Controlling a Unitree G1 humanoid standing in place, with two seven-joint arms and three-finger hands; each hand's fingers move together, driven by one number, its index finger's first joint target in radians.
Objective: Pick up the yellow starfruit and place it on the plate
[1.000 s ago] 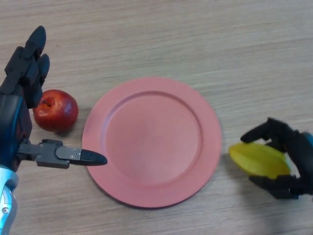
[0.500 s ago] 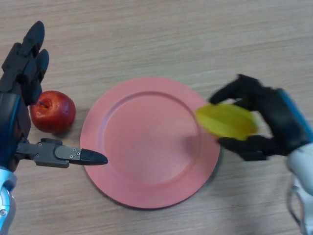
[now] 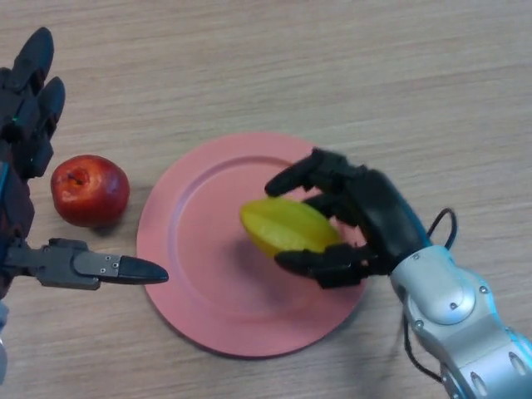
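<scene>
Head view: wooden table [image 3: 349, 66] bears pink plate [image 3: 208, 324], red apple [image 3: 90, 189].

The right hand [image 3: 366, 220] holding the yellow starfruit [image 3: 287, 227] is occupying the right half of the round pink plate [image 3: 191, 274]. The plate's left half is lying bare. The red apple [image 3: 90, 189] and the left hand [image 3: 33, 199] are blocking the wooden counter [image 3: 332, 66] left of the plate.

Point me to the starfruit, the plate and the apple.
yellow starfruit [image 3: 287, 226], head view, on its upper ridge.
pink plate [image 3: 212, 312], head view, on its bare near rim.
red apple [image 3: 90, 191], head view, on its middle.
</scene>
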